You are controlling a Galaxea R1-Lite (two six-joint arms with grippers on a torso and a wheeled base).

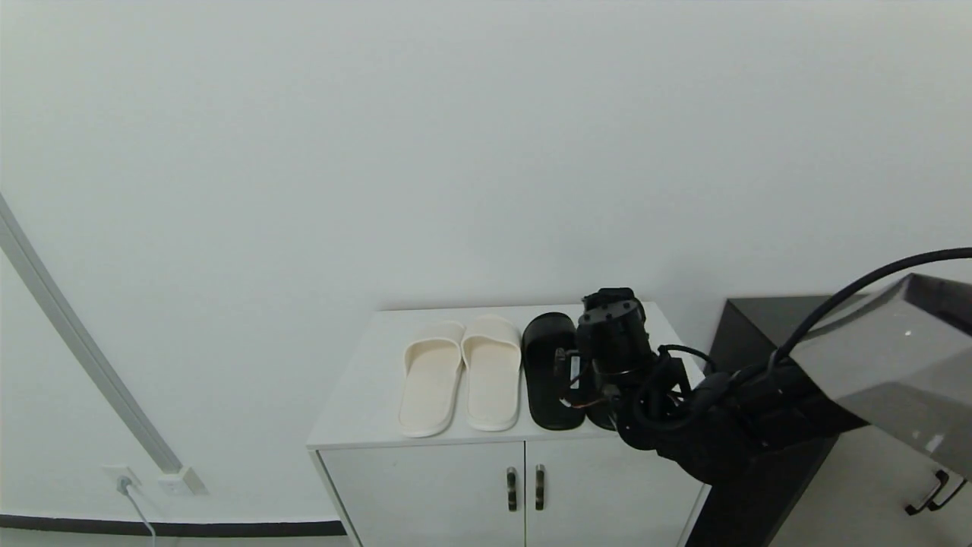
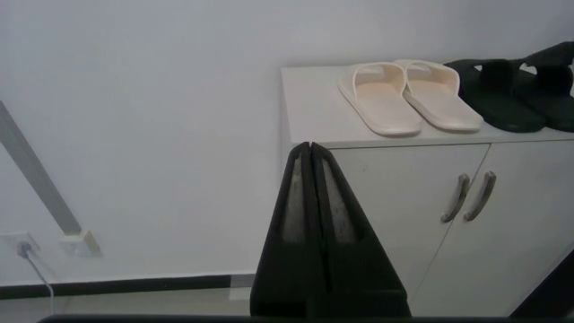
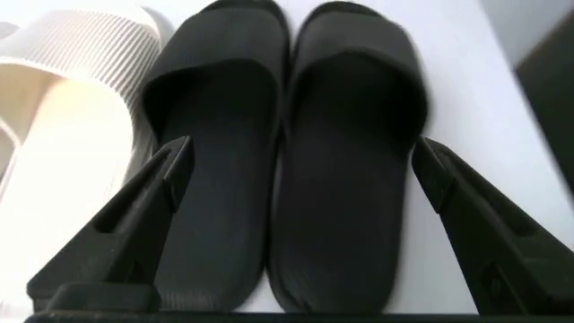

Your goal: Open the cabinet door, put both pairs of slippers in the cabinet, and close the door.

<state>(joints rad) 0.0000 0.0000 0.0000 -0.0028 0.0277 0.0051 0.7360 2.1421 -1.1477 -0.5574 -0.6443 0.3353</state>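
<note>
The left gripper (image 2: 310,151), two dark wedge-shaped fingers pressed flat together, sits before a white two-door wooden cabinet (image 2: 395,211); both doors are closed, their metal bar handles (image 2: 468,197) side by side. On top lie a pair of cream rubber slippers (image 2: 408,94); just beside them, a pair of black rubber slippers (image 2: 511,90).

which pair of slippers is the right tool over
The black pair, at the right end of the cabinet top: the open right tool sits above it. The cream pair lies further left.
</note>
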